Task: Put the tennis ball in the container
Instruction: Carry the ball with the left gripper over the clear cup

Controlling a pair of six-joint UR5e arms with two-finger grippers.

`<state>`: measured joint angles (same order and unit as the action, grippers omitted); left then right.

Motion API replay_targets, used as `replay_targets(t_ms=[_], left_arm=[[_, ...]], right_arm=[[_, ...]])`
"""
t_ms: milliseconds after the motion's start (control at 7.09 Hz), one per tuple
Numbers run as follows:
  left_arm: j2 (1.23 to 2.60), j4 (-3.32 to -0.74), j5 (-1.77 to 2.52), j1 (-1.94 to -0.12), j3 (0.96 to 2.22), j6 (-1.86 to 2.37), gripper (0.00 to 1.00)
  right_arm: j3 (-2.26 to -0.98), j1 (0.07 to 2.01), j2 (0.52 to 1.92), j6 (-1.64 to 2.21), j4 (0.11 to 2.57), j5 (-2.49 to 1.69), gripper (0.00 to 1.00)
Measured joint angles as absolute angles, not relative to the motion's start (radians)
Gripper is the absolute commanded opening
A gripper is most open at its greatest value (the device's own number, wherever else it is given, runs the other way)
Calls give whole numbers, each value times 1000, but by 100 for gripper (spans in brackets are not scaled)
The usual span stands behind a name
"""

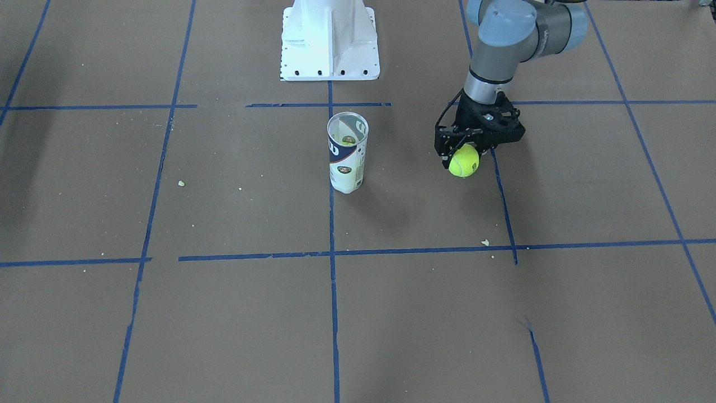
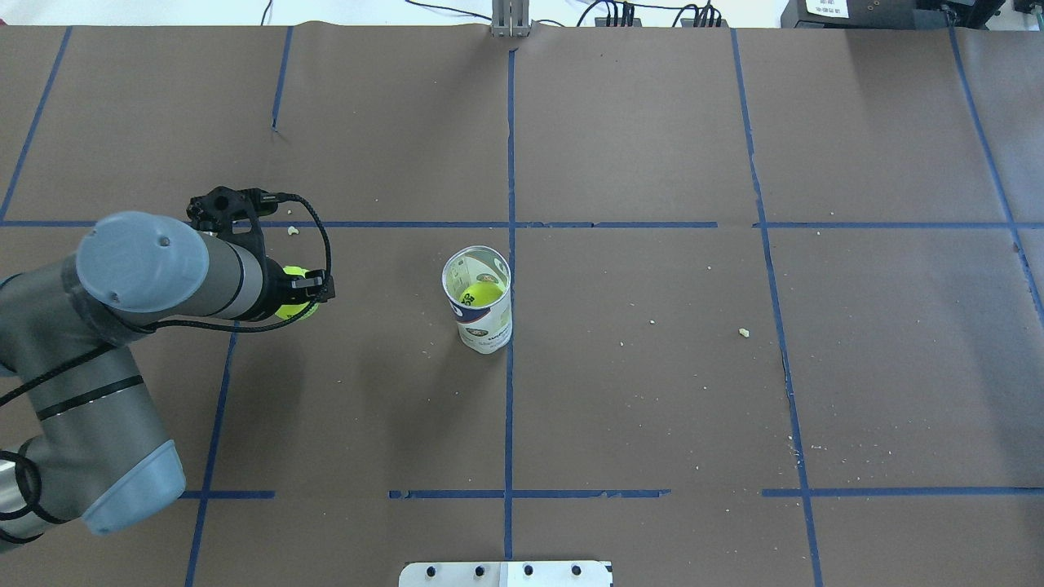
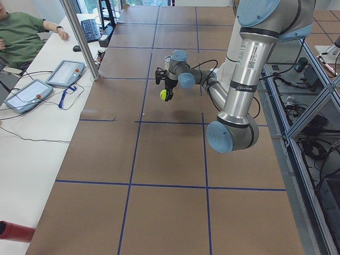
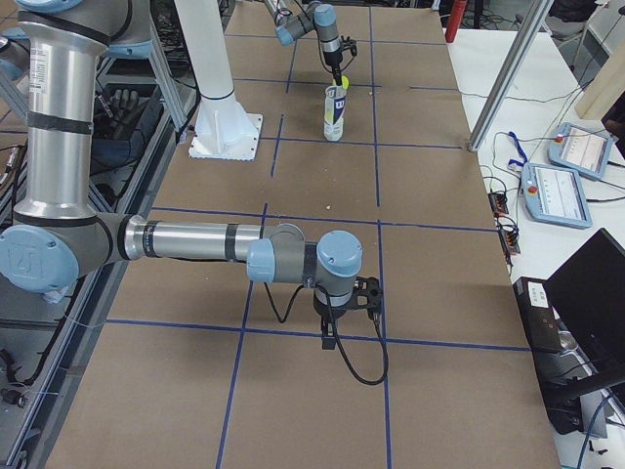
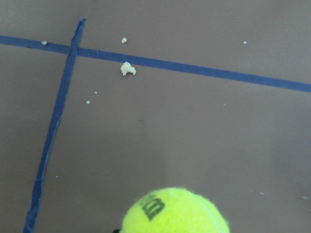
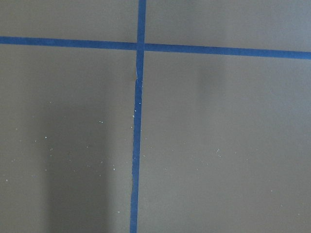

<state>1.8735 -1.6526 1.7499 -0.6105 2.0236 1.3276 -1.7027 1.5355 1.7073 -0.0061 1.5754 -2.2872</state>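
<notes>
The robot's left gripper point(image 1: 464, 152) holds a small, fuzzy, bright yellow-green tennis ball point(image 1: 464, 163). The black fingers pinch the ball from both sides. Its top sits between them and its bottom half pokes out below the tips. The ball hangs in the air above the brown paper-covered table point(image 1: 224, 313), not touching it. In the left wrist view the ball point(image 5: 175, 213) fills the bottom edge, with a dark mark on it, and blue tape lines point(image 5: 56, 121) cross on the paper far under it.

The clear plastic tube-shaped container point(image 1: 347, 162) with a silvery rim and a white and navy label stands up straight in the middle of the table. It sits on a blue line. Its top is open. From overhead, a second yellow-green ball point(image 2: 479, 295) already lies inside it. The held ball is well apart from the tube, off to the robot's left side.

A big white metal base point(image 1: 330, 45) stands behind the tube, near the robot.

The right gripper point(image 4: 347, 298) shows only in the right side view, pointing down well above the table, far from the tube. Its jaws are apart.
</notes>
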Motion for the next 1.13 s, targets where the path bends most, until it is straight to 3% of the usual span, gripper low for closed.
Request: replay_targets(t_ms=[423,846,1128], left_arm=[[2132,-1271,1873,-679,2129,1351,0],[2422,-1163,1932,-669,1939,1452,0],[2518,-1151,1940,-637,1840,1488,0]], right_arm=[[-1703,1536,1707,-6,1575,-2287,100],[-1703,1536,1707,-6,1575,-2287,100],[-1703,1536,1707,-6,1575,-2287,100]])
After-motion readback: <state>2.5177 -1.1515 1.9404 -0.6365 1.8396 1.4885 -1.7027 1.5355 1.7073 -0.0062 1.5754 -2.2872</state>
